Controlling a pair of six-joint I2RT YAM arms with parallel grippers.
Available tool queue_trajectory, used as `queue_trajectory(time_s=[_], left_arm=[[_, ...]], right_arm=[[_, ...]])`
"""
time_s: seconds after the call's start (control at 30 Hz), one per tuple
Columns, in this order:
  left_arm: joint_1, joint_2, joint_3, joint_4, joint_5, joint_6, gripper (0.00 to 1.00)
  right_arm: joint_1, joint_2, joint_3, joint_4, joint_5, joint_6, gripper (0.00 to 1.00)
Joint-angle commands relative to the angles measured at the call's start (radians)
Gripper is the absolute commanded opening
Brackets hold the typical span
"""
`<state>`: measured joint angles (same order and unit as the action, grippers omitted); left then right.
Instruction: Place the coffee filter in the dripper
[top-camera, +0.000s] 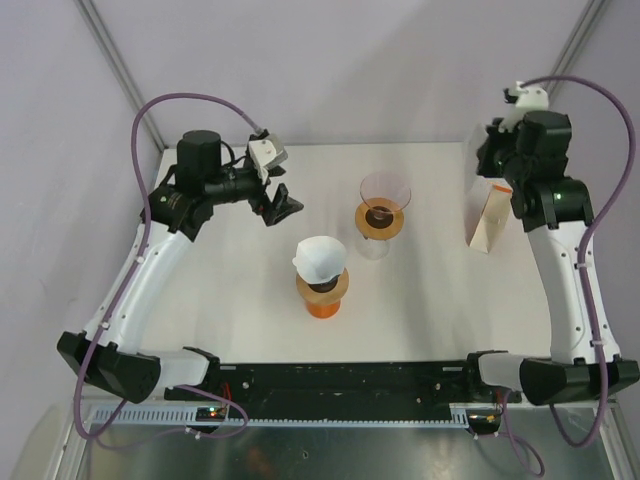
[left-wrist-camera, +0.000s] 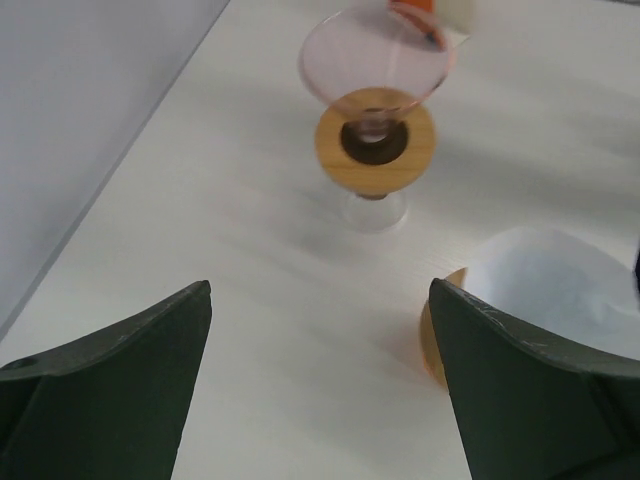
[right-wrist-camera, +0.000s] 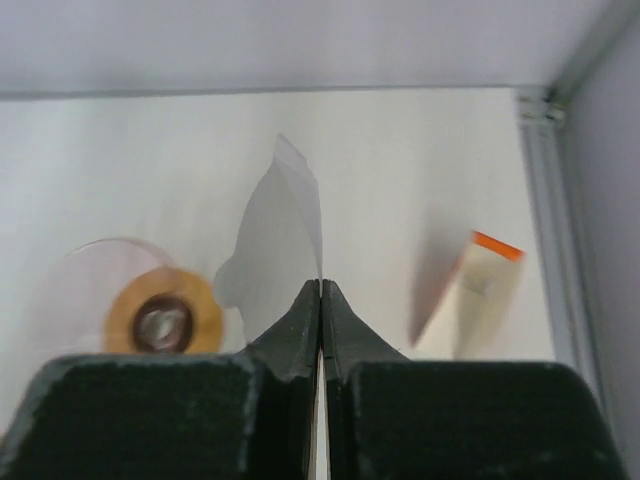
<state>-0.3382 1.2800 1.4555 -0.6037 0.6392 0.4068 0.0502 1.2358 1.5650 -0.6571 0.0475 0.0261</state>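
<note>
Left gripper (top-camera: 283, 207): spread wide, holding nothing, above the white counter (top-camera: 430, 300), left of both drippers.
Orange cone dripper with wooden collar (top-camera: 322, 290): already carries a white paper filter (top-camera: 320, 257).
Pink translucent cone dripper with wooden collar (top-camera: 384, 195): empty; judged the target.
Right gripper (right-wrist-camera: 320, 285): pressed together, pinching a folded white paper coffee filter (right-wrist-camera: 280, 235) by its edge.
Step advice: centre over the pink cone, lower until nested, then release.
Filter position: projecting from the right gripper's tips, well right of the pink dripper.
</note>
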Motion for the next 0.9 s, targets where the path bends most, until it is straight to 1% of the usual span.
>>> queue_trajectory(time_s=[0.0, 0.03, 0.1, 0.23, 0.3, 0.4, 0.47, 0.53, 0.63, 0.73, 0.87], left_arm=[[-0.020, -0.005, 0.108, -0.100, 0.240, 0.157, 0.95], [-0.031, 0.004, 0.138, -0.135, 0.242, 0.207, 0.94], [-0.072, 0.018, 0.182, -0.216, 0.203, 0.297, 0.94], [-0.186, 0.046, 0.269, -0.359, 0.012, 0.484, 0.95], [-0.222, 0.047, 0.294, -0.388, -0.053, 0.590, 0.96], [-0.292, 0.044, 0.333, -0.405, -0.102, 0.763, 0.98], [-0.360, 0.033, 0.340, -0.407, -0.124, 0.958, 0.99], [-0.440, 0.032, 0.341, -0.406, -0.151, 1.092, 0.99], [-0.532, 0.060, 0.354, -0.406, -0.202, 1.194, 1.00], [-0.563, 0.097, 0.372, -0.403, -0.220, 1.249, 1.00], [-0.597, 0.125, 0.388, -0.398, -0.249, 1.275, 1.00]], right_arm=[[0.133, 0.104, 0.209, -0.311, -0.108, -0.016, 0.00], [0.165, 0.118, 0.253, -0.342, -0.122, -0.016, 0.00], [0.220, 0.146, 0.331, -0.382, -0.142, -0.011, 0.00], [0.300, 0.199, 0.447, -0.453, -0.201, -0.009, 0.00], [0.330, 0.214, 0.468, -0.464, -0.246, -0.007, 0.00], [0.368, 0.230, 0.486, -0.467, -0.295, -0.006, 0.00], [0.386, 0.242, 0.499, -0.471, -0.313, -0.003, 0.00], [0.404, 0.250, 0.509, -0.475, -0.329, -0.002, 0.00], [0.434, 0.252, 0.509, -0.473, -0.345, 0.003, 0.00], [0.474, 0.247, 0.490, -0.467, -0.344, 0.007, 0.00], [0.537, 0.251, 0.467, -0.472, -0.323, 0.008, 0.00]])
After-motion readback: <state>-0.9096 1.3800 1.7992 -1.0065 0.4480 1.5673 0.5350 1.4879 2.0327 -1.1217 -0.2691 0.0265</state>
